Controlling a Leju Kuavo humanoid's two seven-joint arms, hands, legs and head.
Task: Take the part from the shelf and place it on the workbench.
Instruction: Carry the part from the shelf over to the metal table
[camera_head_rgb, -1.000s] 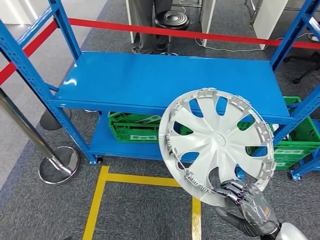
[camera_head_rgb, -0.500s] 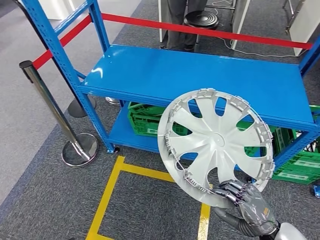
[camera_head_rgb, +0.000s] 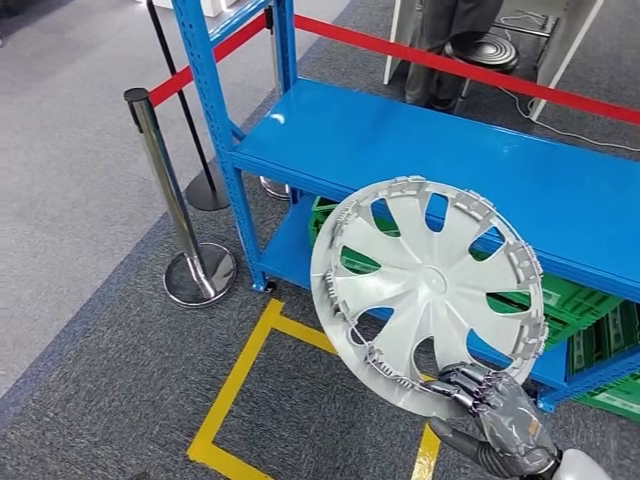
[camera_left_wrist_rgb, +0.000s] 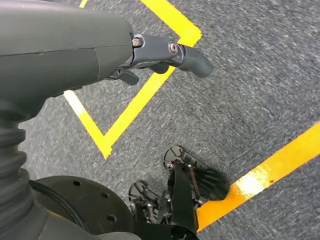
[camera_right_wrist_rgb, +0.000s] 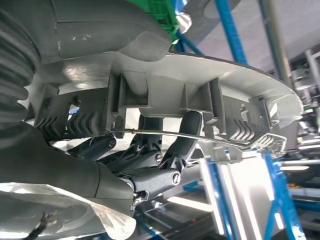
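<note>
While right hand (camera_head_rgb: 502, 410) grips its lower rim, silver wheel cover (camera_head_rgb: 426, 290) tilted above it, before blue shelf (camera_head_rgb: 483, 160)

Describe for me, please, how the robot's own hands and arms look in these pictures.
The right hand has dark metallic fingers with small silver screws and a shiny grey back; a pale rounded arm segment follows at the wrist. In the right wrist view a grey ribbed cover and a thick grey thumb appear. The left hand has a smooth dark grey shell, slim grey fingers with bolt heads, and the same ribbed cover.
</note>
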